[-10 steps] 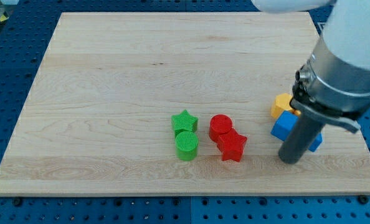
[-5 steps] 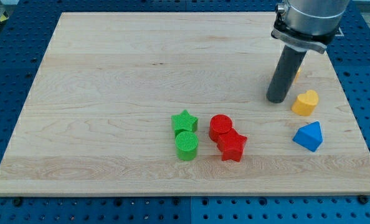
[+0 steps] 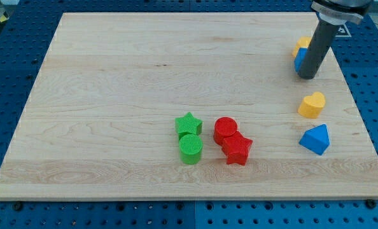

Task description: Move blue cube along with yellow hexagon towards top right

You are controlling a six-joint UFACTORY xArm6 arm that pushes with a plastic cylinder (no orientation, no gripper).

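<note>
My tip [image 3: 307, 76] rests on the wooden board near the view's top right. The rod covers most of the blue cube [image 3: 298, 60] and the yellow hexagon [image 3: 301, 44]. Only slivers of them show at the rod's left edge, the yellow one above the blue one. The tip sits just below and right of the blue cube, touching or nearly touching it.
A yellow heart [image 3: 312, 105] and a blue triangular block [image 3: 315, 139] lie below the tip at the right. A red cylinder [image 3: 225, 130] and red star [image 3: 237, 149] sit mid-board, with a green star [image 3: 188, 123] and green cylinder [image 3: 190, 149] to their left. The board's right edge [image 3: 351, 95] is close.
The rod has moved up and right across the board, from beside the blue triangle towards the top right corner. The blue cube and yellow hexagon moved with it.
</note>
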